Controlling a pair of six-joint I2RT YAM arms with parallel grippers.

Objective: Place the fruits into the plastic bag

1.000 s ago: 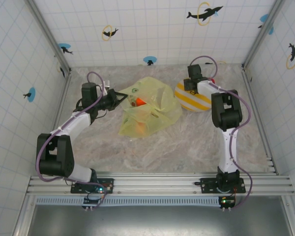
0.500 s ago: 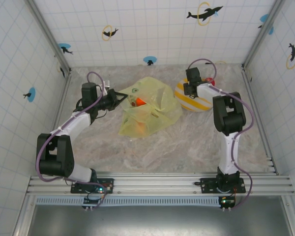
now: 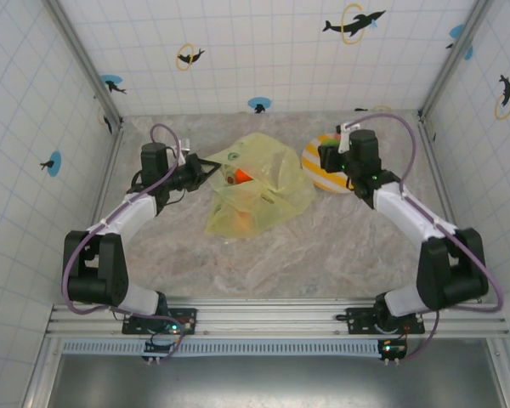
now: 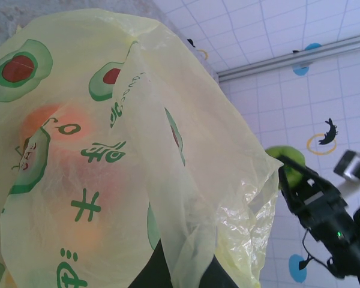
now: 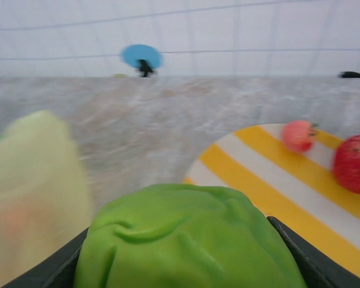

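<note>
Orange fruit (image 3: 240, 177) lies in the plastic bag (image 3: 259, 191) the left gripper (image 3: 211, 165) pinches, the right gripper (image 3: 325, 156) clasps a green fruit (image 5: 186, 234), two red fruits (image 5: 354, 163) wait on the plate (image 5: 270, 174)

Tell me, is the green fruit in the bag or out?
Out: the green fruit is clamped in the right gripper, beside the plastic bag.

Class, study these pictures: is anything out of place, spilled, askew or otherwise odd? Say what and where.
Nothing stands out. The bag lies crumpled on the table, its edge pinched by the left gripper, with orange fruit showing through. The right gripper holds a green fruit near the plate, where two red fruits lie.
</note>
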